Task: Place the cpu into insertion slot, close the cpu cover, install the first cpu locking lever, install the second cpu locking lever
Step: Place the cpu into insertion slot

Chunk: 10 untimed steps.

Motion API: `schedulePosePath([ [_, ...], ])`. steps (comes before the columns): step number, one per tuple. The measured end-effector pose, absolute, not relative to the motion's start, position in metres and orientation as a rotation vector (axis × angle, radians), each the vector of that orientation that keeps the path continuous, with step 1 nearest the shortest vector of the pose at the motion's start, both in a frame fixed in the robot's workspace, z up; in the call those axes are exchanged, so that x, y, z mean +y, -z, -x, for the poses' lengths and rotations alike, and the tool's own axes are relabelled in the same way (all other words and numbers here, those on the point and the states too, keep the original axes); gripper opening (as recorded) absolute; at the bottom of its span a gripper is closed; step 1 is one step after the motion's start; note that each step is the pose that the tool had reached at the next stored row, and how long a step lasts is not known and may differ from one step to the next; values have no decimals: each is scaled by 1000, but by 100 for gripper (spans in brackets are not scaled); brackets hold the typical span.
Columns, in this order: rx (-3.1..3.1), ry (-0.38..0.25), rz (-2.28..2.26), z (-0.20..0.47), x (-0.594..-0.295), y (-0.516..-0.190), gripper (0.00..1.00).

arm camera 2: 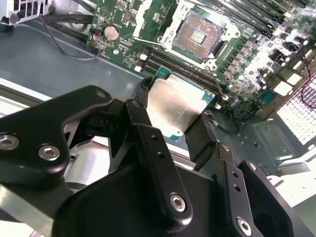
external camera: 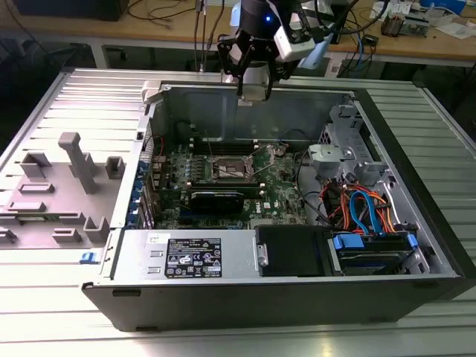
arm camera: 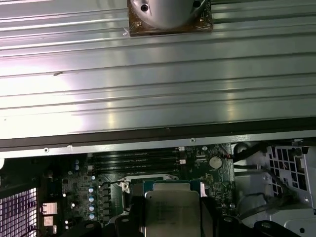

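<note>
In the exterior view the arm (external camera: 256, 44) hangs above the back wall of the open computer case (external camera: 297, 297). The insertion slot (external camera: 227, 168) lies lower than the arm's end and well apart from it, on the green motherboard (external camera: 279, 190).

In the second wrist view the gripper (arm camera 2: 174, 112) holds the cpu (arm camera 2: 177, 101) by two opposite edges. Its two black fingers (arm camera 2: 200, 138) are closed only as narrow as the chip. The silvery top of the chip faces the camera, and the chip is in the air, touching nothing but the fingers. The insertion slot (arm camera 2: 200, 34) lies beyond the fingertips, apart from the chip. Its contact field is uncovered, so I judge that it is ready to receive the chip. A thin black cable (arm camera 2: 222, 127) runs just beside one finger.

In the first wrist view the cpu (arm camera: 173, 212) sits between the fingers (arm camera: 134, 219). The long memory slots (arm camera: 133, 158) and a round battery (arm camera: 215, 161) lie farther out, past the fingertips.

Several things could go wrong from here. The grip is on thin edges only, so the chip may slip or turn between the fingers and fall on the motherboard. If the chip comes to the slot tilted, turned the wrong way round, or not exactly over the square, it can press on the fine contacts and bend them. The cable near the finger could also catch on it.
</note>
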<state>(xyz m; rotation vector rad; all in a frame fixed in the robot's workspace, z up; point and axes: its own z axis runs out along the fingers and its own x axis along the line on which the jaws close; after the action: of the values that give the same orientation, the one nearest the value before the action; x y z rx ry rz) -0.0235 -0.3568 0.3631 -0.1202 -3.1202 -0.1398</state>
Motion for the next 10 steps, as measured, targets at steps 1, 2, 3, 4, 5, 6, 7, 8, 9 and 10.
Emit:
schedulePosePath([
  [1, -3120, 140, 133, 23, -358, -363, 54],
  [2, -3120, 140, 136, 23, -358, -363, 54],
  [3, -3120, 140, 136, 23, -359, -363, 54],
  [4, -3120, 140, 135, 23, -359, -363, 54],
  [5, -3120, 140, 136, 23, -359, -363, 54],
  [6, -3120, 140, 135, 23, -359, -363, 54],
  [7, -3120, 140, 135, 23, -359, -363, 54],
  [8, -3120, 140, 135, 23, -359, -363, 54],
  [9, -3120, 140, 137, 23, -359, -363, 54],
  [10, -3120, 140, 149, 23, -359, -363, 54],
])
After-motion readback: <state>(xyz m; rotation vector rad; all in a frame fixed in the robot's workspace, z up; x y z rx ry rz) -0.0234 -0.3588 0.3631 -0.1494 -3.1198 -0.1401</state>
